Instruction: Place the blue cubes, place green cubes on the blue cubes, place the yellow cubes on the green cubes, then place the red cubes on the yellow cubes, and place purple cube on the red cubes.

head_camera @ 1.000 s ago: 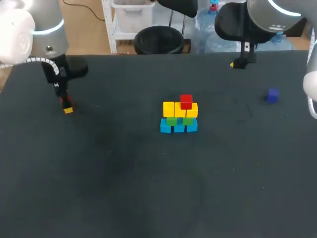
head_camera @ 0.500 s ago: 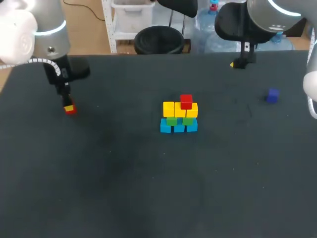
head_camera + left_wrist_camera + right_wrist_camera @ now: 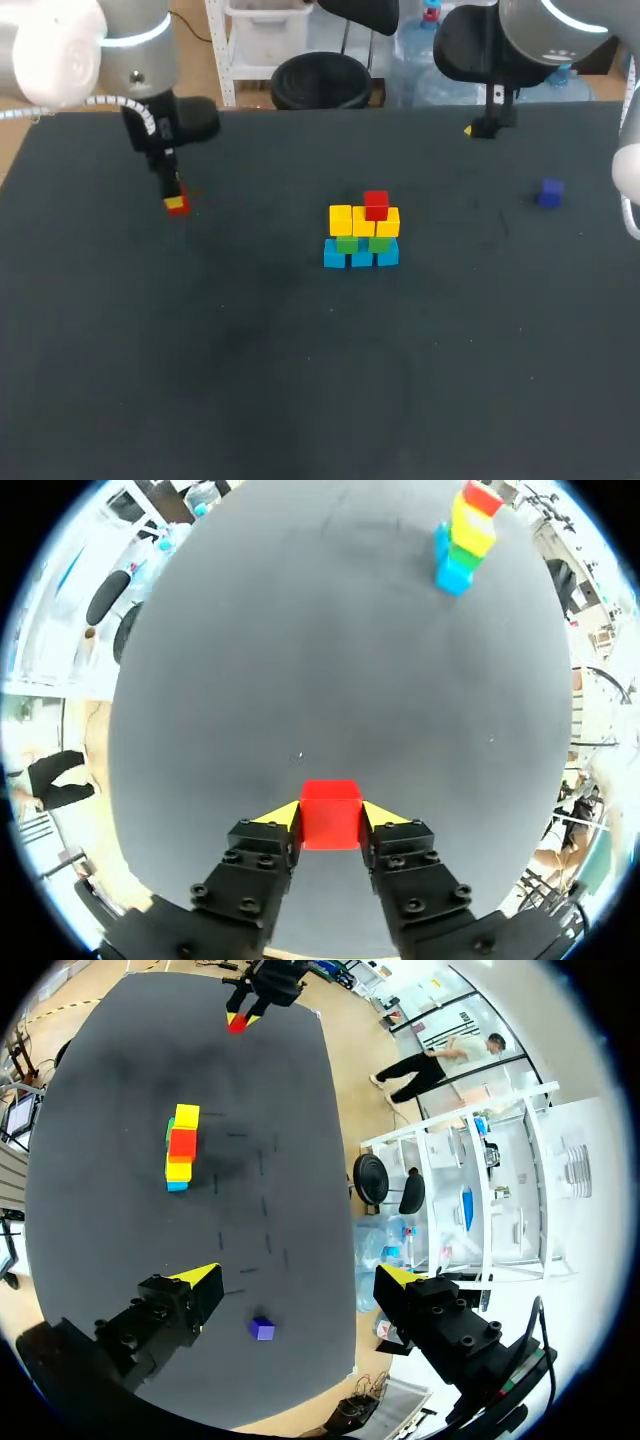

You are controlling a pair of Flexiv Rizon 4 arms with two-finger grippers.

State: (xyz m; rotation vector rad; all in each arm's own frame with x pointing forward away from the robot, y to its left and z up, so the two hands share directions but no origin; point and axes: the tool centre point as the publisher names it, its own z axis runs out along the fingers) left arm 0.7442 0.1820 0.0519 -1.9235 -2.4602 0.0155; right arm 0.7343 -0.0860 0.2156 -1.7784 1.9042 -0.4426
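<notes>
Left hand (image 3: 331, 818) was clenched on a red cube (image 3: 330, 810), with a yellow fingertip pressed against each of two opposite sides. Hand and cube hung over the far left part of the dark bench (image 3: 300, 380), well apart from the stack (image 3: 362, 232) near the middle.

That stack had three blue cubes (image 3: 361, 257) side by side at the bottom, touching the bench. Two green cubes (image 3: 348, 243) sat on the blue row, and three yellow cubes (image 3: 363, 221) sat in a row on the green ones. A second red cube (image 3: 376, 205) stood on the yellow row, towards its right side. From the left wrist, the stack showed far ahead of the fingers as one narrow column, blue at the base and red on top.

A purple cube (image 3: 550, 192) lay alone on the bench, well to the right of the stack and touching nothing else.

At the far right edge of the bench was the right hand (image 3: 297, 1278), released, its two fingers spread wide with nothing between them. From its wrist camera, the purple cube lay on the bench just under the gap between those fingers.
</notes>
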